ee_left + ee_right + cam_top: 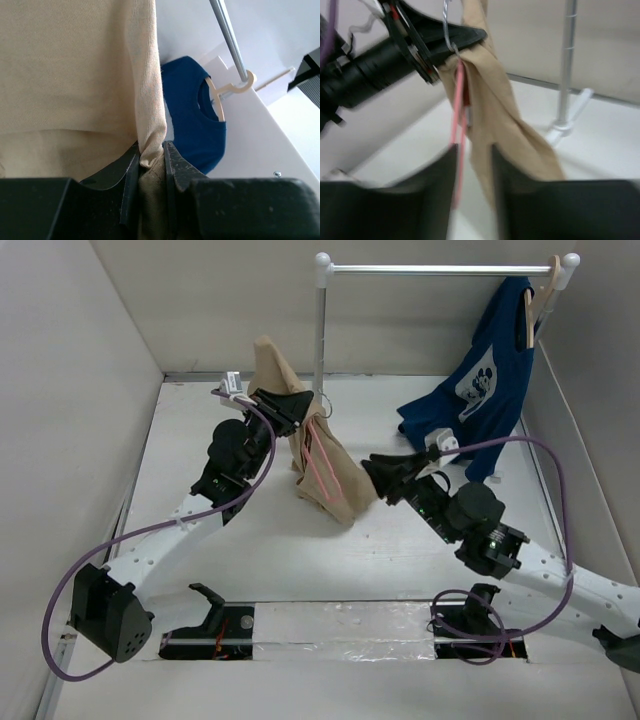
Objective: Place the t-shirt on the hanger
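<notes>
- T-shirt (325, 475) hanging as a bunched column above the table (240, 560), held up at the top by the left gripper (292, 406); lower end at or near the tabletop.
- Left gripper pressed together on a fold of the tan cloth, plain in the left wrist view.
- Hanger (318, 458) dangling tilted against the cloth just below that pinch; metal hook (449, 30) up beside the left fingers; caught in the pinch or merely lodged there, cannot tell.
- Right gripper (380, 472) just beside the lower part of the shirt; jaws parted, nothing between them.
- Probably light, limp and drapey; no stiffness to keep an opening open; prone to sag, twist and slide off a thin arm.
- Best taken at the collar or bottom hem, where doubled cloth gives more to pinch; a shallow bite on a single layer liable to slip.
- Hanger likely light, stiff and smooth; apt to swing when nudged; best steadied near the hook.
</notes>
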